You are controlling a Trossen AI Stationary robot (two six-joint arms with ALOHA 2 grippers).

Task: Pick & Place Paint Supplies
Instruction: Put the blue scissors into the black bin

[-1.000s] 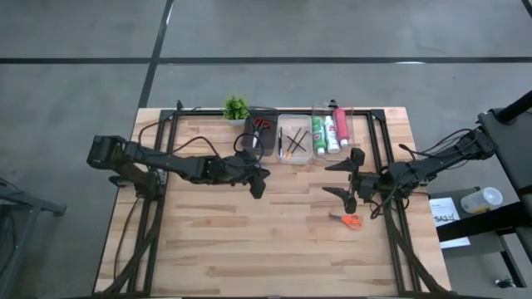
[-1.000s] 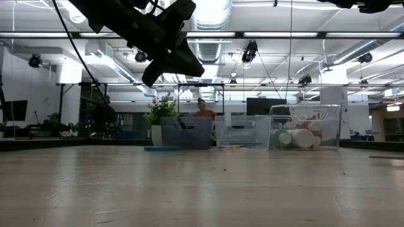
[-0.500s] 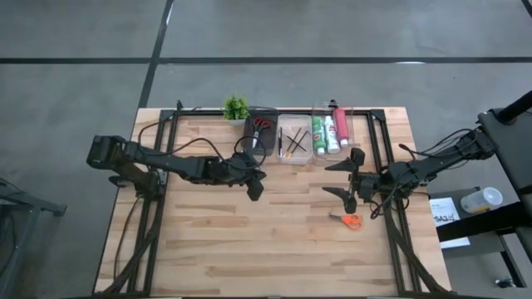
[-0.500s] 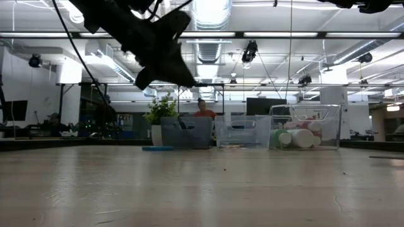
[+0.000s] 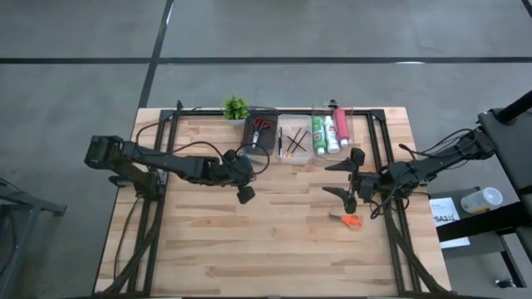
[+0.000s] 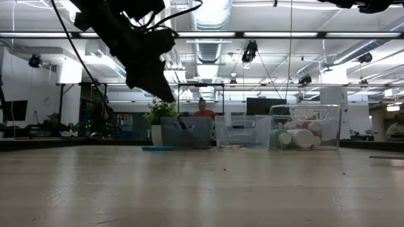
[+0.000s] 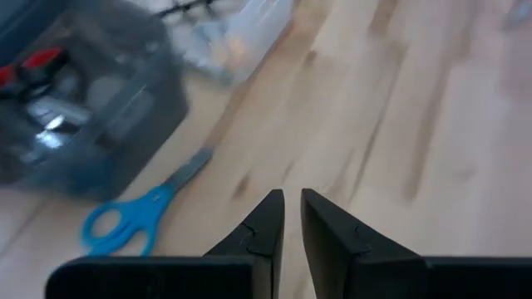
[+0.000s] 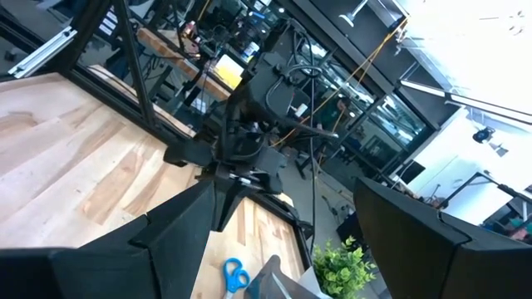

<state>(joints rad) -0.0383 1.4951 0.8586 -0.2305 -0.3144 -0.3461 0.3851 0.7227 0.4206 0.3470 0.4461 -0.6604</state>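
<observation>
No text, label, brand, number or sign can be read in these views. Some dark print is seen on a white paper beside the table, but it is too small to be read.

Top-down view of a wooden table on a grey floor. Along the far edge, from left to right: a small green plant, a dark bin holding red-handled scissors, a clear bin with thin dark brushes, and a clear bin with paint tubes. The left gripper hangs near the dark bin. The right gripper stands spread wide, with orange-handled scissors on the table just beside it.
</observation>
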